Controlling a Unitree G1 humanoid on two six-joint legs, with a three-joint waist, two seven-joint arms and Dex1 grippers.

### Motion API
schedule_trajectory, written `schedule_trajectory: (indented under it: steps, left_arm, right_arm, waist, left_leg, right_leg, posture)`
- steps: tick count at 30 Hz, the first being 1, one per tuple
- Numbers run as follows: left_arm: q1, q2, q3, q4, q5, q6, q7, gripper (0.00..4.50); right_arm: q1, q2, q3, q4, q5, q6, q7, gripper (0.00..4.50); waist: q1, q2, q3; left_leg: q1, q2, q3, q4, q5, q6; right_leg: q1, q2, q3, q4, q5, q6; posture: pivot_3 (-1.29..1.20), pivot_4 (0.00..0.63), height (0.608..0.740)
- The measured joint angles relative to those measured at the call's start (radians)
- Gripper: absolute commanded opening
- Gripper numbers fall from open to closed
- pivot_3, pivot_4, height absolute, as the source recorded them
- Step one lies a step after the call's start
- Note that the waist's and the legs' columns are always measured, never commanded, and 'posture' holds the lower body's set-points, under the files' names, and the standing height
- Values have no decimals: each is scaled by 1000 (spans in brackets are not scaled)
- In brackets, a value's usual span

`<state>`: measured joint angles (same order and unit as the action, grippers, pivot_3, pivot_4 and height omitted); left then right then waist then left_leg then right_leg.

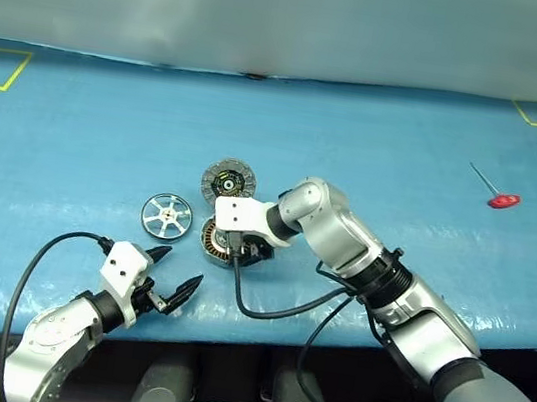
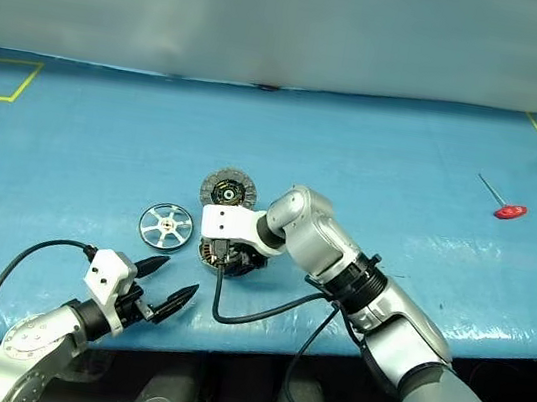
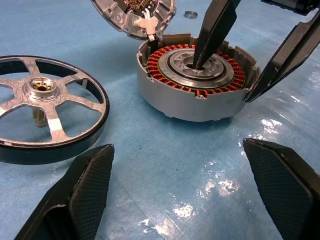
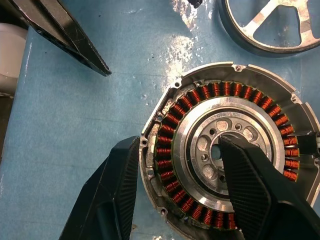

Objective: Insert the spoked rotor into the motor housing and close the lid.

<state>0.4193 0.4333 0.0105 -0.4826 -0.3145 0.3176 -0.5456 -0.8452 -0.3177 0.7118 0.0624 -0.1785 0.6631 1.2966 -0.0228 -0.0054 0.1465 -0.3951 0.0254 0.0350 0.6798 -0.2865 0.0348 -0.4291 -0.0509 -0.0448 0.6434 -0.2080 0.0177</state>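
Left claw (image 1: 174,278) nearest you, low over near edge of blue worktop (image 1: 407,151) — fingers spread wide, holding nothing. Right claw (image 4: 175,195) straddles wall of motor housing (image 3: 192,82): one finger in silver centre, other outside rim, but not gripping housing. Copper windings exposed. Spoked rotor (image 1: 166,215) lies flat just left of housing, apart from it. Lid (image 1: 228,181) rests behind housing, striped face up — touching or not, you cannot tell. Red-handled tool (image 1: 493,190) far right.

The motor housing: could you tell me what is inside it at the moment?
The motor housing holds copper windings, a silver centre and one right gripper finger in its middle hole; that finger hides part.
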Motion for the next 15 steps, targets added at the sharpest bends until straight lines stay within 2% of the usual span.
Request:
schedule_trajectory:
  steps: [11, 15]
  left_arm:
    - [-1, 0, -4, 0, 0, 0, 0, 4500]
    - [-3, 0, -5, 0, 0, 0, 0, 4500]
  right_arm:
    - [-6, -50, 5, -63, 28, 0, 24, 2618]
    - [-6, -49, -29, -102, 70, 19, 15, 2618]
  waist:
    - [2, 0, 0]
    - [3, 0, 0]
  left_leg:
    - [0, 0, 0, 1, 0, 0]
    - [0, 0, 0, 1, 0, 0]
  right_leg:
    - [0, 0, 0, 0, 0, 0]
    - [0, 0, 0, 0, 0, 0]
  posture:
    - [0, 150, 740]
    - [0, 150, 740]
